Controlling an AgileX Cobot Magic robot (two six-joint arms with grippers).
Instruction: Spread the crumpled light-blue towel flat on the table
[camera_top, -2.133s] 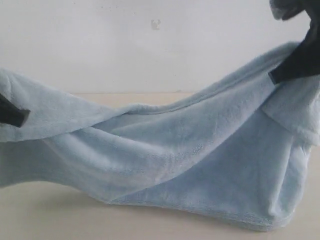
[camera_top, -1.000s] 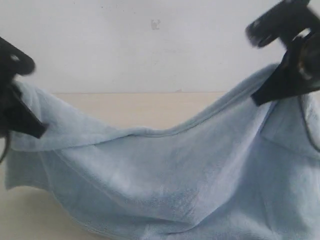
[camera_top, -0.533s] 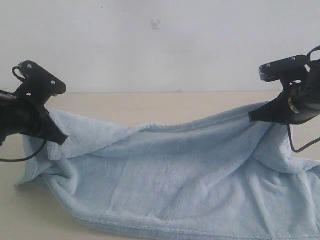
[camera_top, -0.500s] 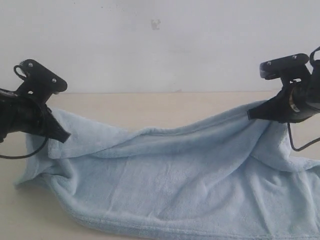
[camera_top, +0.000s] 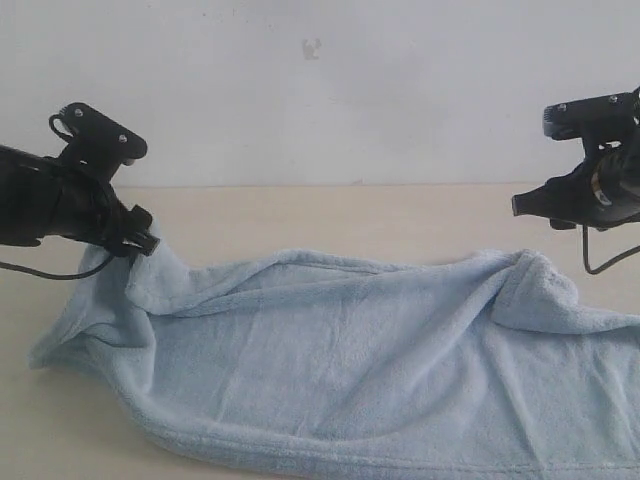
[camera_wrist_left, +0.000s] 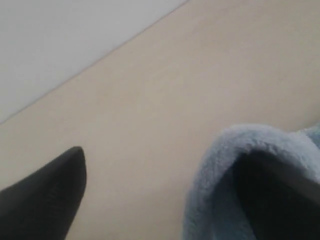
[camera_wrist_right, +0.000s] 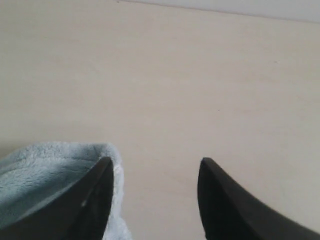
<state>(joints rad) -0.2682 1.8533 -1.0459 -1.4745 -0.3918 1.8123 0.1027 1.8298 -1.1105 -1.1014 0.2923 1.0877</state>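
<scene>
Lying loose, towel (camera_top: 340, 370) sprawls on counter (camera_top: 330, 215)

A pale blue towel lies lengthwise on the counter, far edge rolled, a hump near its right end. The left jaws stand wide at its raised left corner, a fold draped over one finger (camera_wrist_left: 272, 200). The right jaws gape wide near the hump, gripping nothing.

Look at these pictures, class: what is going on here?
A robot is spreading a light-blue towel on the table. It lies mostly opened out, bunched at its right end. The left gripper, jaws open, has a corner draped over one finger; the right gripper hangs open above the bunch, clear of it.
</scene>
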